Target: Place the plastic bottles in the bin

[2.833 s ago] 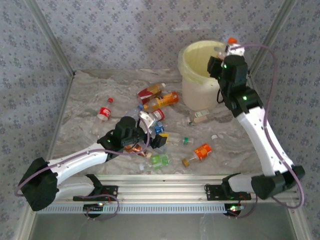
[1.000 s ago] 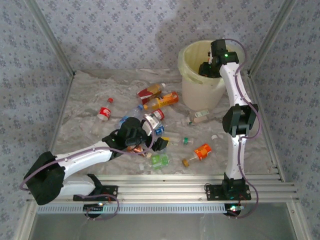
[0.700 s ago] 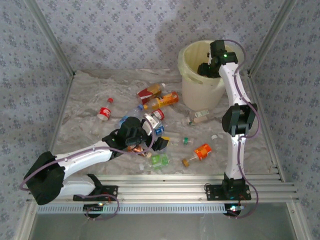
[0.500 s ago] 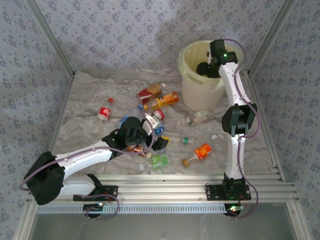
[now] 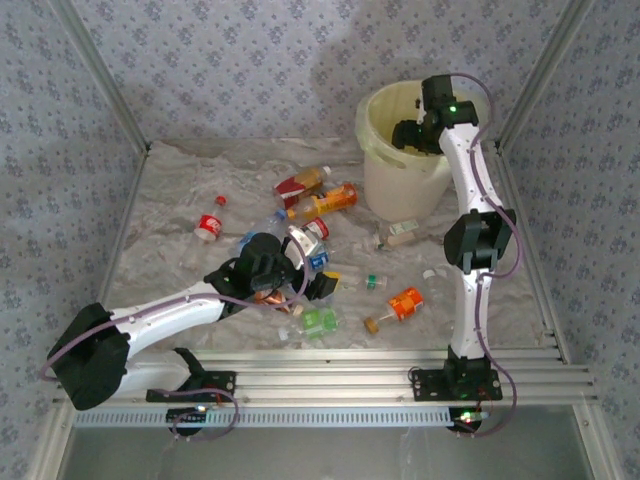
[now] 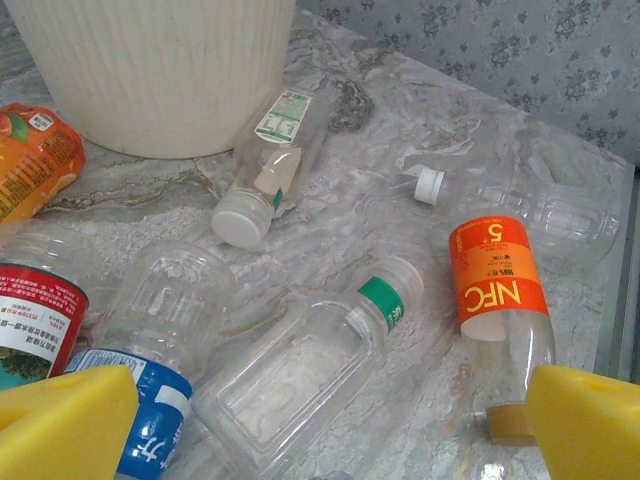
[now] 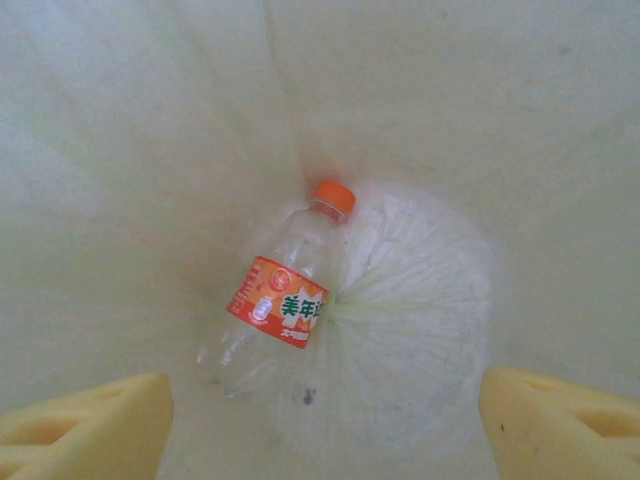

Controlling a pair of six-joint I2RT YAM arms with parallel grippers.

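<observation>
Left gripper: jaws fully wide, yellow pads at the lower corners of its wrist view, nothing between them, hanging low over the pile. Right gripper: jaws well apart too, empty, pointing down into the bin. An orange-cap bottle lies on the bin floor under it, clear of both pads. Closest under the left jaws we see a clear square bottle with a green neck band, on its side. A blue-label bottle is just beside it and an NFC bottle with an orange label lies near the right pad. The rest are scattered over the table between the arms and the bin, one white-cap bottle right against the bin wall. They look empty, some dented, so we judge them very light, thin-walled and springy. They would buckle under a hard squeeze, and the clear plastic is likely slick and apt to roll or squirt out. We reckon the best hold is across the body at the label, or on the flat sides of the square one; the neck under the cap is stiffer but narrow. Looks: small, clear, orange or green, red, blue or orange labels, white, green or orange caps. The bin is pale yellow, round and far bigger than any bottle.
</observation>
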